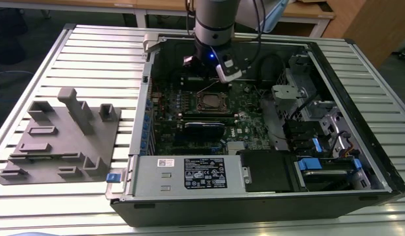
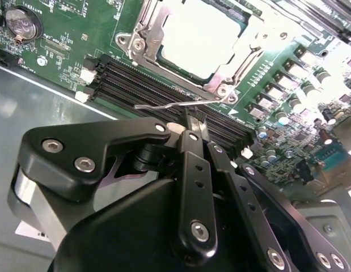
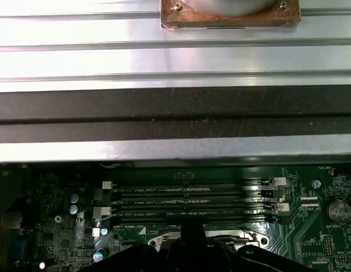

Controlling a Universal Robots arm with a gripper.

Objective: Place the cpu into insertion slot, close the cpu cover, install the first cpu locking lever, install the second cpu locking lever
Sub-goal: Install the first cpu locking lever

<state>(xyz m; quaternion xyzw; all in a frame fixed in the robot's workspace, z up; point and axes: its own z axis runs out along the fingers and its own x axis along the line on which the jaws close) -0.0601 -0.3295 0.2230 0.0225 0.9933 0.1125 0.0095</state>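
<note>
Nearest in the second wrist view, the black gripper has its fingers pressed together, tips at a thin wire locking lever; whether they pinch it I cannot tell. The lever sticks out at an angle from the socket's corner, across the memory slots. Beyond, the cpu sits flat in the insertion slot under the lowered cpu cover.

cpu in insertion slot
</note>
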